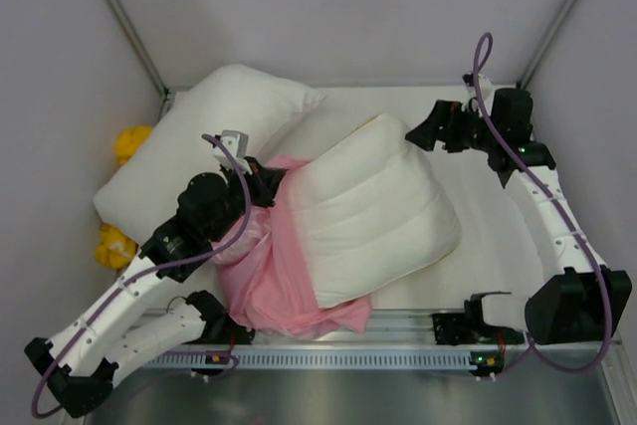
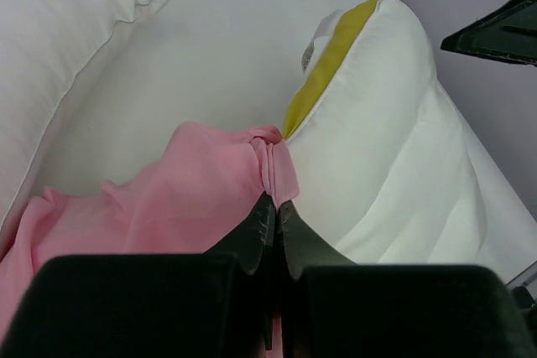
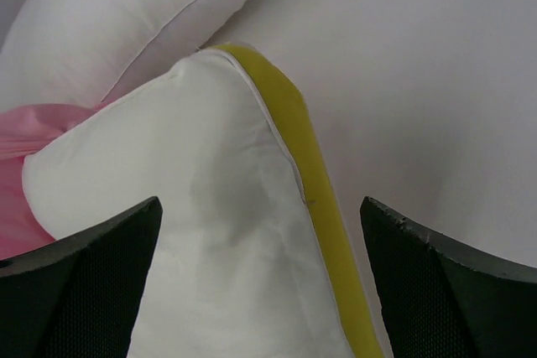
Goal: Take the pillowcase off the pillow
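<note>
The pink pillowcase is bunched over the near-left end of the white pillow, most of which lies bare. My left gripper is shut on a pinched fold of the pillowcase at its top edge, next to the pillow's yellow band. My right gripper is open and empty, hovering just beyond the pillow's far corner; its wrist view shows the pillow and yellow band between the spread fingers.
A plain all-white pillow lies at the back left, also in the left wrist view. Yellow cloth sits beyond the table's left edge. Grey walls close in the back and sides. A metal rail runs along the near edge.
</note>
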